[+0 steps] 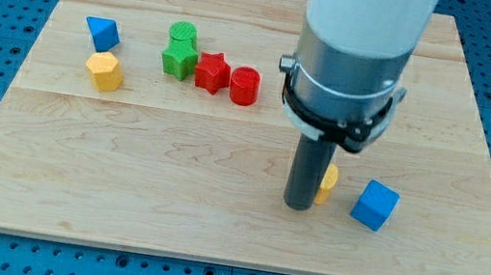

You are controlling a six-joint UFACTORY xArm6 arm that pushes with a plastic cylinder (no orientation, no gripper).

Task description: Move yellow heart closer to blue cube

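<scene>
The yellow heart (327, 184) lies right of centre near the view's bottom, mostly hidden behind my rod; only its right side shows. The blue cube (375, 205) sits just to its right, a small gap apart. My tip (300, 205) rests on the board at the heart's left side, touching or nearly touching it.
At the view's upper left lie a blue triangular block (102, 33) and a yellow hexagonal block (105, 71). Further right sit a green cylinder (183, 34), a green star (178, 59), a red star (212, 72) and a red cylinder (244, 86). The wooden board (121, 187) ends near the view's bottom.
</scene>
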